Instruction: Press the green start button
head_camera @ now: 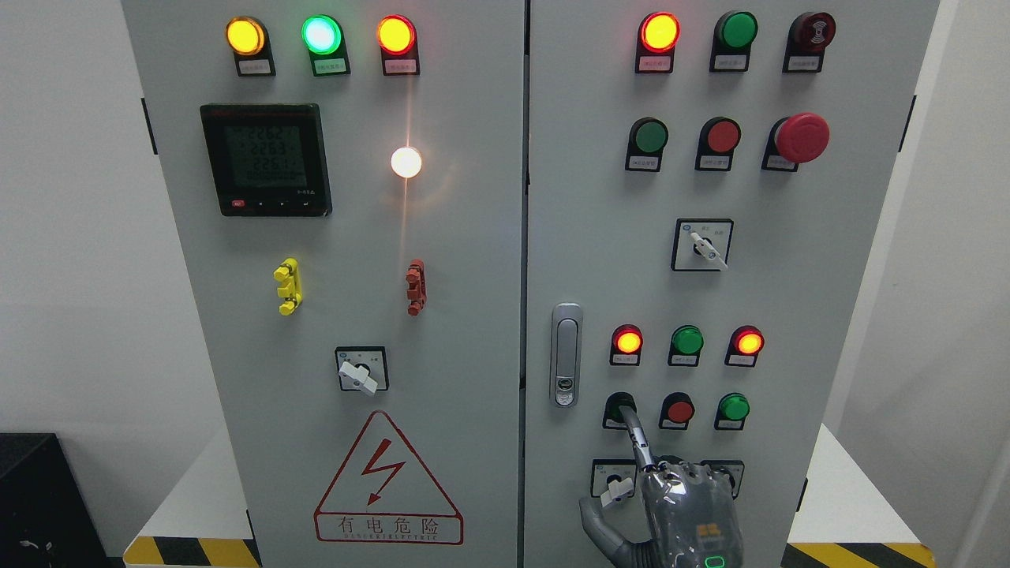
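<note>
On the grey metal cabinet's right-hand door (789, 300), the round green start button (619, 408) sits leftmost in the lowest button row, beside a round red button (678, 410). The right hand (686, 505) has one finger (636, 438) extended, tip touching that green button; other fingers curled, holding nothing.

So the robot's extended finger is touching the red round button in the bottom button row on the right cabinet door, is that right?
Not quite. In the head view, the hand's extended finger reaches the leftmost button of that row, left of the red round button, on the right cabinet door.
</note>
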Controlling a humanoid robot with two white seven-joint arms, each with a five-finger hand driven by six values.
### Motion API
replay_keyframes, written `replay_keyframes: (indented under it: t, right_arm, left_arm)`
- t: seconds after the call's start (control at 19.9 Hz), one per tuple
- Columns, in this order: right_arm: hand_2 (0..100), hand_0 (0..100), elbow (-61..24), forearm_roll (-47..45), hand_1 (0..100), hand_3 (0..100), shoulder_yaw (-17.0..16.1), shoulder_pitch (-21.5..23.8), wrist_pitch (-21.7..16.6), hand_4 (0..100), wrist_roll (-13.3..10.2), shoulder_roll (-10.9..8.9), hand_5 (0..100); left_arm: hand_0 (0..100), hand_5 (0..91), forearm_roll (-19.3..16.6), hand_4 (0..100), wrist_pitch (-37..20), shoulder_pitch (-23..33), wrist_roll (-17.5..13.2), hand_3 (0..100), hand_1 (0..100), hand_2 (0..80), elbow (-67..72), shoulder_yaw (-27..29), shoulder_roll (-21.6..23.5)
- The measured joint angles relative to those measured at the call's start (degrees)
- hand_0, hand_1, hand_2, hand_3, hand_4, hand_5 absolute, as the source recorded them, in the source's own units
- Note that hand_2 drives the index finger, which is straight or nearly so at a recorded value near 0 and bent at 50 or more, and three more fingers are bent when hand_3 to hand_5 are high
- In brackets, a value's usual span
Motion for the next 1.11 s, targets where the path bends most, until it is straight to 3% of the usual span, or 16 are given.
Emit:
replay_keyframes:
  t: [0.7,1.11]
  right_arm:
    - [0,32,-1.1,-1.1,33,93,-0.1,0.6,-1.1,90,0.5,0.04,100]
    - [0,41,-3.6,-3.4,38,92,0.0,2.5,-2.6,88,0.5,0.08,100]
  left_arm:
    - [12,0.0,0.0,0,0.0,0.0,0.0,0,56,0.0,0.0,0.0,0.0]
    - [12,0.0,0.0,0,0.0,0.0,0.0,0,56,0.0,0.0,0.0,0.0]
